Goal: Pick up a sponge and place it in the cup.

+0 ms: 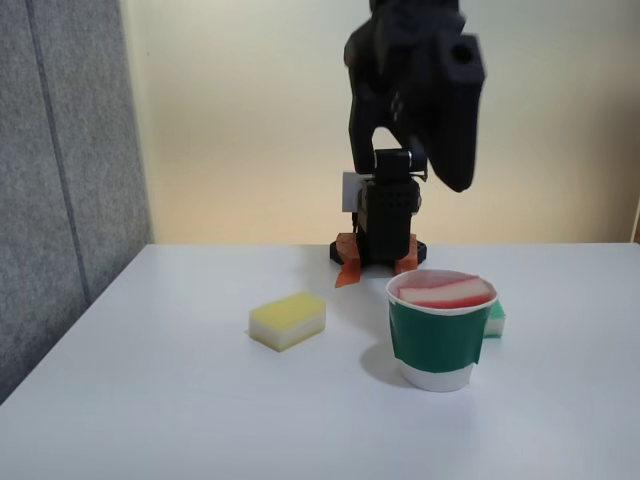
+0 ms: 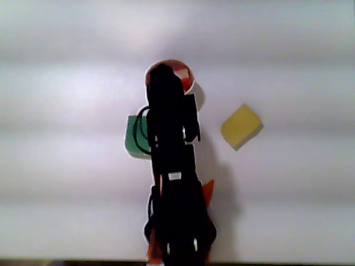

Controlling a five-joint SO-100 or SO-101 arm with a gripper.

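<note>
- The sponge sits in the mouth of the cup, red layer up and tilted, resting at rim height, not sunk to the bottom as far as the fixed view shows.
- The arm is raised and stretched out forward from its base, with the cup below it and toward the camera in the fixed view; the gripper's fingertips cannot be picked out in either view, so whether the jaws are apart or closed cannot be told.
- Handling, as a judgement: the sponge looks light, soft and springy, with a grippy surface. It should squash under the fingers and not slip. The best hold would be across the short sides of the foam middle.
- The cup looks like thin paper, light and easy to tip, so any push on the wedged sponge risks toppling it.
- In the other view, from above, the arm is a black silhouette covering most of the cup; only a sliver of red sponge shows at the rim.
- A green sponge lies beside the arm there; in the fixed view it peeks out behind the cup, mostly hidden.
- A yellow sponge lies well apart from the cup on the table.
- How deep the sponge sits inside the cup is hidden by the cup's wall.
</note>
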